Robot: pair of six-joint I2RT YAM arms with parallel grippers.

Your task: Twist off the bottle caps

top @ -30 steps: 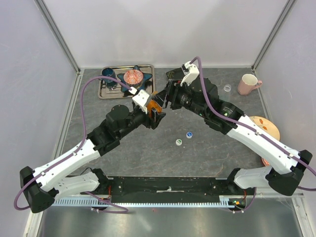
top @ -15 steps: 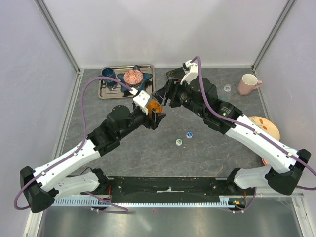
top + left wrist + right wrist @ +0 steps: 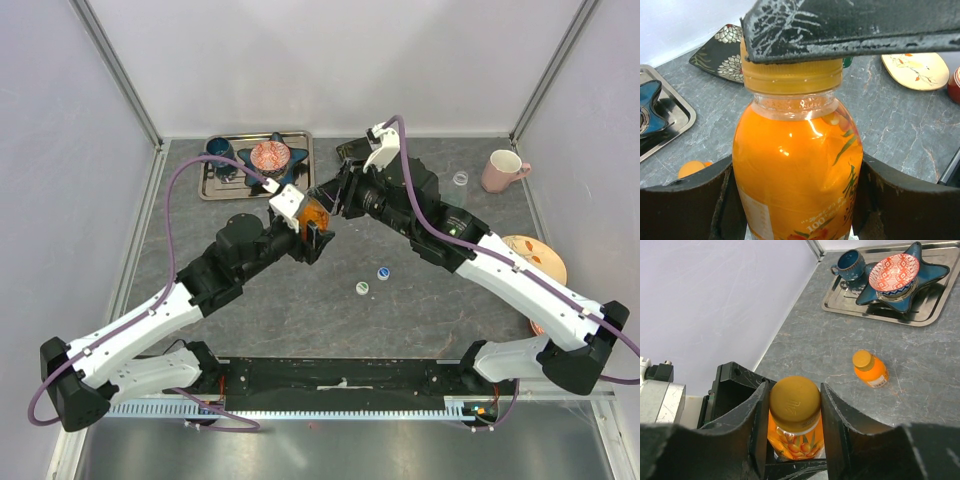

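Observation:
A small bottle of orange drink is held off the table, and my left gripper is shut on its body. From above it shows at mid-table between the two wrists. Its orange cap sits between the fingers of my right gripper, which press on both sides of it. One right finger crosses over the cap in the left wrist view. A blue-and-white cap and a green-and-white cap lie loose on the table.
A second capped orange bottle rests on the table near the held one. A steel tray at the back left holds a star dish, a patterned bowl and a blue cup. A pink mug and a plate are at the right.
My right gripper's jaws have closed in onto the orange cap. The left gripper has kept the bottle where it was.

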